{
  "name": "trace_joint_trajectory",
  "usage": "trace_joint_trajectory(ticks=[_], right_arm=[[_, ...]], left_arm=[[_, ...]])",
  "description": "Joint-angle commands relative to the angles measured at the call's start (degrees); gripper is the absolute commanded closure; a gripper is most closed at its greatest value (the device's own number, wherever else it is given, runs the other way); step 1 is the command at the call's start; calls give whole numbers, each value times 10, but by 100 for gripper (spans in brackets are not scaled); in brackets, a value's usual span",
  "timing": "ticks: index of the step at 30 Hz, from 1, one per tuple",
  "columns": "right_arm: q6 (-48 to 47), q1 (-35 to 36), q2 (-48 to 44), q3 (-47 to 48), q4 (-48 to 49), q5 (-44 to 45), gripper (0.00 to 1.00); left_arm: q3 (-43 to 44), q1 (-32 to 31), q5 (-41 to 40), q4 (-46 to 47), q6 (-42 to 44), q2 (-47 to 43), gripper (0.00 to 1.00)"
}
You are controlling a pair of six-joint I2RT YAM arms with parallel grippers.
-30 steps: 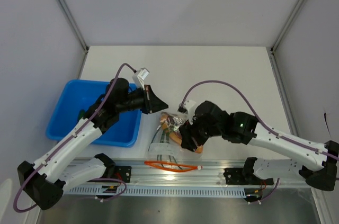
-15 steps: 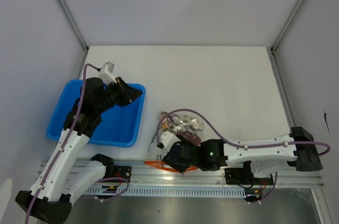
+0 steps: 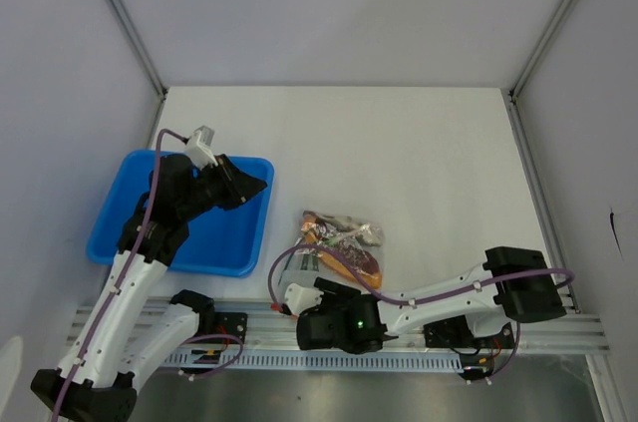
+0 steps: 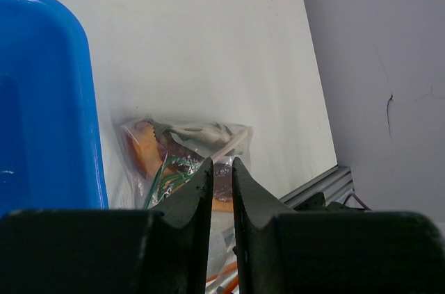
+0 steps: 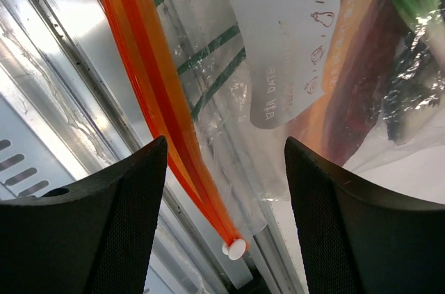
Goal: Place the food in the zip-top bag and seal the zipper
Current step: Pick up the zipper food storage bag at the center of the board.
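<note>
The zip-top bag [image 3: 341, 242] lies flat on the table near the front edge, with the dark-red meat slab [image 3: 356, 260] and green stalks [image 5: 208, 40] inside it. In the right wrist view the red-orange zipper [image 5: 149, 92] runs between my fingers, with its white slider [image 5: 236, 247] at the near end over the rail. My right gripper [image 5: 226, 140] is open, above that end of the zipper, and holds nothing. My left gripper [image 3: 261, 183] is shut and empty above the blue tray's far right corner; in its wrist view [image 4: 222, 160] the bag [image 4: 188, 137] lies beyond it.
A blue plastic tray [image 3: 130, 232] stands to the left of the bag and also shows in the left wrist view [image 4: 42, 99]. An aluminium rail [image 3: 518, 350] runs along the table's front edge, under the bag's mouth [image 5: 55, 99]. White walls enclose the table.
My right arm has swung from the bag's right side round to the front edge, over the zipper. My left gripper has drawn back from the bag to above the tray.
</note>
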Motion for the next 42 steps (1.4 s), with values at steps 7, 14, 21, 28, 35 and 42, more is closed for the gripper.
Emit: trace_joint_trajectory(ticks=[7, 14, 21, 28, 35, 42], right_arm=[[24, 25, -19, 10, 5, 63, 32], [20, 0, 44, 1, 37, 155, 46], [-11, -36, 38, -6, 85, 211, 76], [-69, -64, -10, 64, 86, 186, 100], [-92, -162, -59, 154, 56, 79, 100], [-98, -241, -69, 175, 54, 31, 100]], left_arm=[[-5, 8, 23, 20, -7, -2, 81], [-4, 11, -1, 0, -9, -8, 80], [6, 27, -15, -25, -1, -21, 75], [15, 45, -27, -41, -7, -14, 70], [20, 78, -46, -67, -6, 3, 51], [35, 147, -26, -75, 29, 34, 1]])
